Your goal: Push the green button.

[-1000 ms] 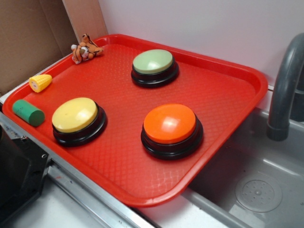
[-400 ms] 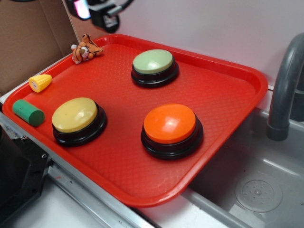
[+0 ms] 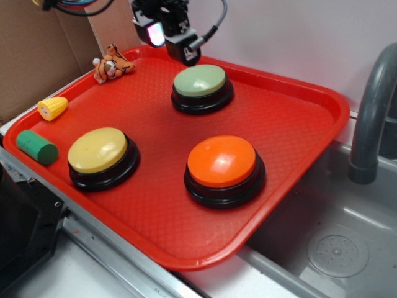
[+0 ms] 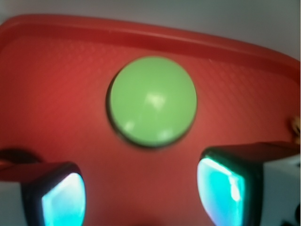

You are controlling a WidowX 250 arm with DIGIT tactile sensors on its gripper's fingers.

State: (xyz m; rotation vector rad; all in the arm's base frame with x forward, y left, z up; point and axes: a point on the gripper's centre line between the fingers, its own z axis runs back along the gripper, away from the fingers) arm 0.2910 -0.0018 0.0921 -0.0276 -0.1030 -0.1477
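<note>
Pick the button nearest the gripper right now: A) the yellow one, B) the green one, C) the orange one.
B: in the exterior view the gripper hangs just up and left of the green button, and the wrist view shows that button ahead of the open fingers.

The gripper (image 3: 177,46) hangs in the air, pointing down, with cables rising from behind it. In the wrist view its two fingers (image 4: 63,197) stand wide apart, nothing between them, and their pads glow in cyan colour.
</note>
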